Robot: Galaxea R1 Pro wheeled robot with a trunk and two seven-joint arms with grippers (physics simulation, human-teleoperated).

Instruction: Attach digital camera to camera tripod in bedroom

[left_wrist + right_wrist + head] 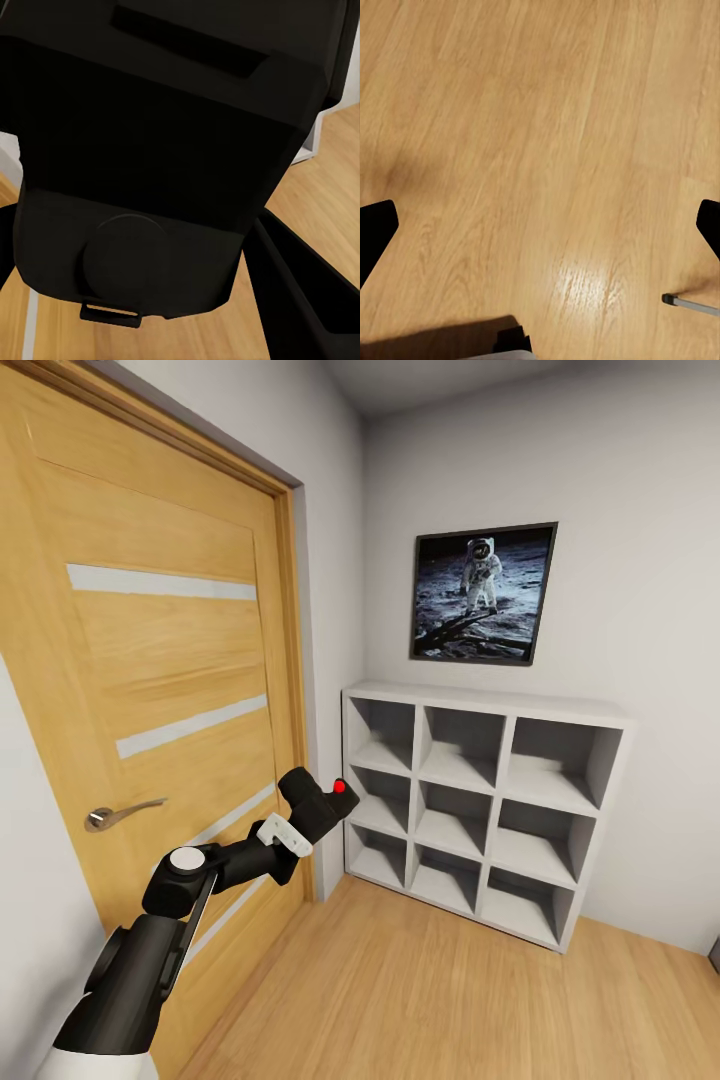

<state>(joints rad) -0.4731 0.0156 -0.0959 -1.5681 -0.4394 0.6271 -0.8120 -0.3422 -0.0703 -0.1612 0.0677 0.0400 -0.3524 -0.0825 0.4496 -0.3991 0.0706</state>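
The digital camera (322,800), small, boxy and black with a round red button (340,786) on top, is held up in front of the wooden door by my left gripper (305,822), which is shut on it. In the left wrist view the camera's dark body (150,150) sits between the black fingers (300,292). My right gripper (542,229) hangs open over bare wood floor, fingertips (375,232) far apart. A thin silver bar with a black tip (690,303) touches the floor; I cannot tell whether it belongs to the camera tripod, which is otherwise out of view.
This is the bedroom: a closed wooden door (170,660) with a lever handle (120,815) close on the left, and a white cube shelf (480,810) against the far wall under an astronaut picture (483,592). Light wood floor (420,1000) stretches ahead and right.
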